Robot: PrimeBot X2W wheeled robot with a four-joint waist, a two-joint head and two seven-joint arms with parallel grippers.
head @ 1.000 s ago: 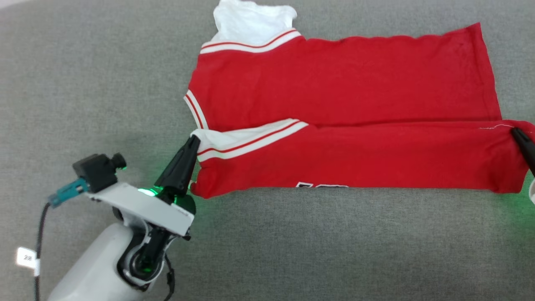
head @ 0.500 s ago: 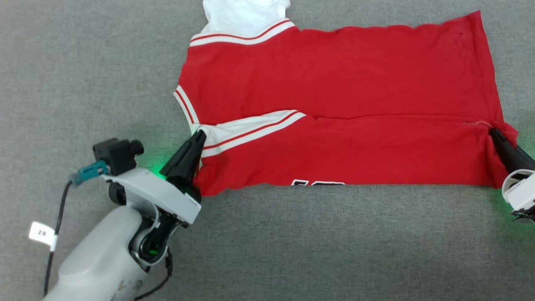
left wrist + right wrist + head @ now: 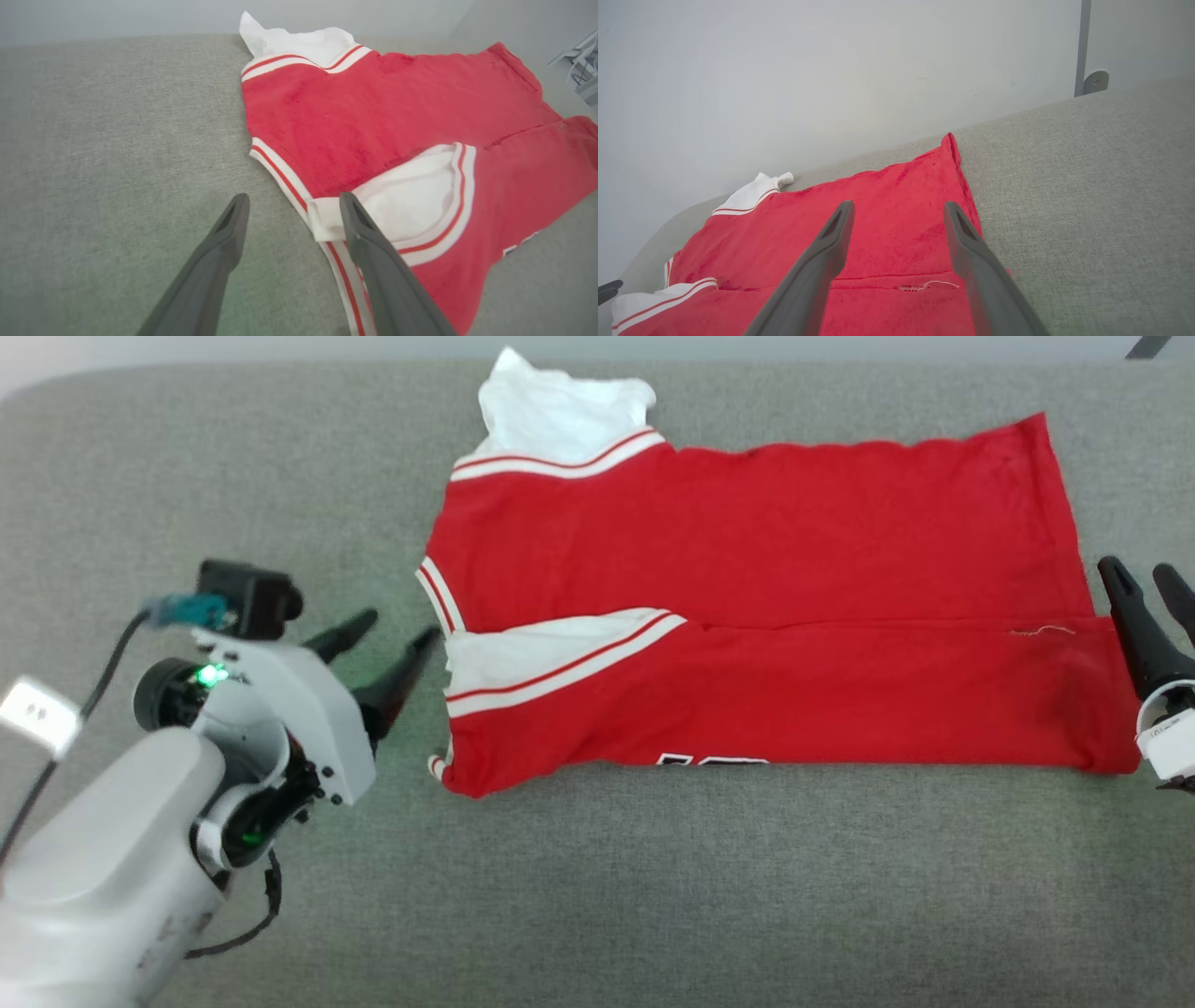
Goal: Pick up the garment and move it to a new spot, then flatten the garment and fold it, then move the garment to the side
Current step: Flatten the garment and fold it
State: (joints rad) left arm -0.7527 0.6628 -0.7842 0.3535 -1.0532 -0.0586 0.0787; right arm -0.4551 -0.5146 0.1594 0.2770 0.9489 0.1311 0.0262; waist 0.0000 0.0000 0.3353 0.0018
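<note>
On my left, the left tool [image 3: 403, 623], two long dark fingers on a pale grey arm, sits low over the grey fabric-covered worktop [image 3: 653, 896]. Its fingers are spread well apart and have hold of nothing. From the left wrist view the left tool [image 3: 294, 198] has one finger over bare worktop [image 3: 117, 140] and the other at the corner of a white sleeve. I cannot tell whether that finger touches the cloth.

Just to the right lies the garment [image 3: 747, 569], a red jersey-style T-shirt with white short sleeves and red-and-white striped trim. It is spread flat across the middle of the worktop, collar end towards my left and hem towards my right. Its near long edge is folded over towards the middle, with one white sleeve lying on top of the fold. The other sleeve sticks out at the far left corner. A sliver of black, white-outlined print peeks out along the near edge. The garment [image 3: 373, 107] looks smooth, with a crease along the fold.

At the far right, the right tool [image 3: 1134, 567] stands just beside the hem, fingers parted and empty. In the right wrist view the right tool [image 3: 899, 205] frames the garment [image 3: 896, 242] near a loose pale thread, with bare worktop [image 3: 1087, 186] alongside.
</note>
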